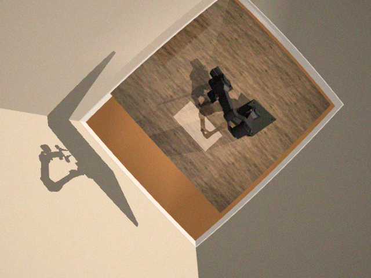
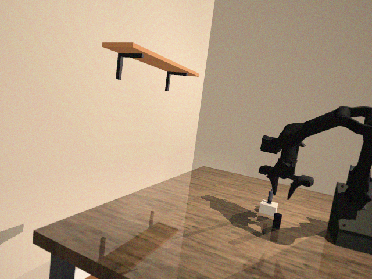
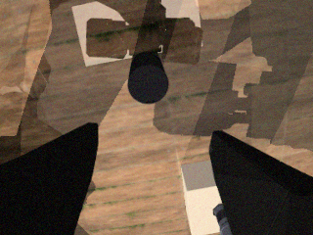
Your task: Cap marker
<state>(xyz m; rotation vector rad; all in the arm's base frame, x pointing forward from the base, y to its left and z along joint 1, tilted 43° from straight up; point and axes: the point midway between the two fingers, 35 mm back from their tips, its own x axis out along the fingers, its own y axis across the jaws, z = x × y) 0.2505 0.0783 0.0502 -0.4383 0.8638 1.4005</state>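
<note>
Prob. pre-grasp: black fingers (image 2: pixel 281 196) apart w/ nothing between; next, line up over dark cylindrical cap (image 2: pixel 276 221) (image 3: pixel 148 84), then lower.

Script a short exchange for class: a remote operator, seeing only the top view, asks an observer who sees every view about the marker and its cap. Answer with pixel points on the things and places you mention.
Operator: The black jointed arm (image 1: pixel 226 103) (image 2: pixel 322 120) blocks my view. Where is the cap?

Observer: The dark cylindrical cap (image 2: pixel 276 221) (image 3: pixel 148 80) stands upright on the table, apart from the white holder block (image 2: pixel 267 207) (image 3: pixel 201 211).

Operator: And the marker?

Observer: The slim dark-blue marker (image 2: pixel 269 196) (image 3: pixel 222 217) stands in that block, tip uncapped.

Operator: Is anything in the black two-fingered gripper (image 1: pixel 221 88) (image 2: pixel 281 196) (image 3: pixel 155 129)? Observer: Nothing; its fingers are apart.
</note>
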